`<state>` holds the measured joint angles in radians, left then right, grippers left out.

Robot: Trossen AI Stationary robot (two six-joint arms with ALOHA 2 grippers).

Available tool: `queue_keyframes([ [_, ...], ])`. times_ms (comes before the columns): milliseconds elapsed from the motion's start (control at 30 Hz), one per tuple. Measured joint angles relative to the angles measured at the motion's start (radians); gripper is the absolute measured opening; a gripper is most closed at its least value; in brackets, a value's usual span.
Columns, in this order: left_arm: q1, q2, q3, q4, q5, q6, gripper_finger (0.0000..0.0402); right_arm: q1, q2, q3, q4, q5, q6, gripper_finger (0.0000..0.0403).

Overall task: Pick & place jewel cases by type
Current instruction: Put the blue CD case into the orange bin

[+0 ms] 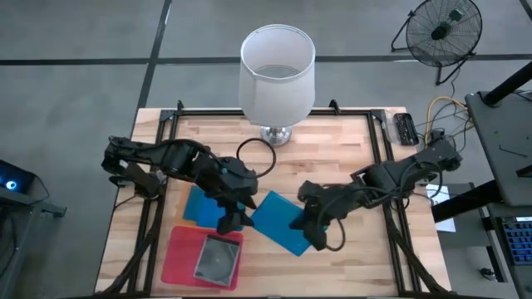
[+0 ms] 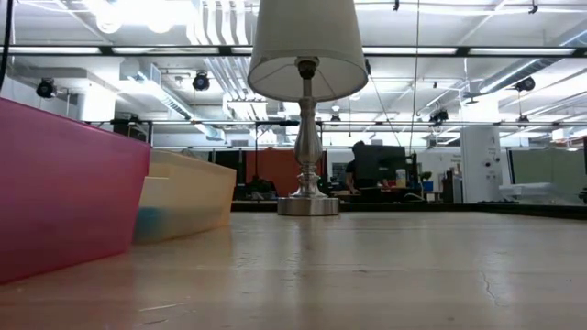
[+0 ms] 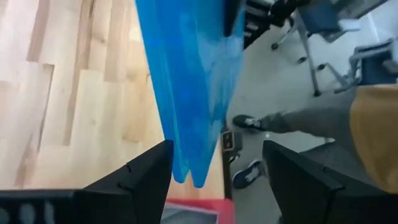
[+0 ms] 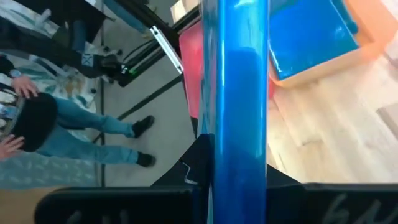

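Lamp top centre of table — two trays lower left, one jewel case in the lower tray; another case right of them.

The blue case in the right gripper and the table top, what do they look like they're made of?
The blue case looks like glossy, slightly see-through plastic: light streaks run along its thin edge. The table top looks like pale wood in joined strips with a smooth, low-sheen finish, since seams and grain show; whether it is solid wood cannot be told.
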<state>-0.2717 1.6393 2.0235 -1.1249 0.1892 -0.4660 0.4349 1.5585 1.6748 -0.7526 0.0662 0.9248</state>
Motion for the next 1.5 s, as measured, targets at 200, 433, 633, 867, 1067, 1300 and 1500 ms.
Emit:
queue_keyframes([
  [200,0.008,-0.006,0.0,-0.032,-0.007,0.046,0.0234,-0.016,0.097,0.156,-0.123,-0.004,-0.032,0.0017],
  [433,0.02,-0.005,0.0,-0.088,-0.178,0.041,0.0234,-0.025,0.188,0.275,-0.186,-0.007,-0.046,0.0017],
  [633,0.025,-0.006,0.0,-0.1,-0.156,0.053,0.0234,-0.024,0.211,0.319,-0.237,-0.007,-0.052,0.0017],
  [867,0.027,-0.006,0.0,-0.078,-0.035,0.108,0.0233,-0.025,0.21,0.314,-0.234,-0.018,-0.068,0.0017],
  [1067,0.026,-0.006,-0.001,-0.054,0.062,0.13,0.021,-0.027,0.209,0.313,-0.236,-0.016,-0.075,0.0017],
  [1300,0.026,-0.006,-0.001,-0.044,0.083,0.128,0.013,-0.029,0.209,0.313,-0.237,-0.018,-0.092,0.0017],
  [1500,0.028,-0.006,-0.001,-0.045,0.065,0.126,0.006,-0.032,0.209,0.313,-0.236,-0.018,-0.099,0.0017],
])
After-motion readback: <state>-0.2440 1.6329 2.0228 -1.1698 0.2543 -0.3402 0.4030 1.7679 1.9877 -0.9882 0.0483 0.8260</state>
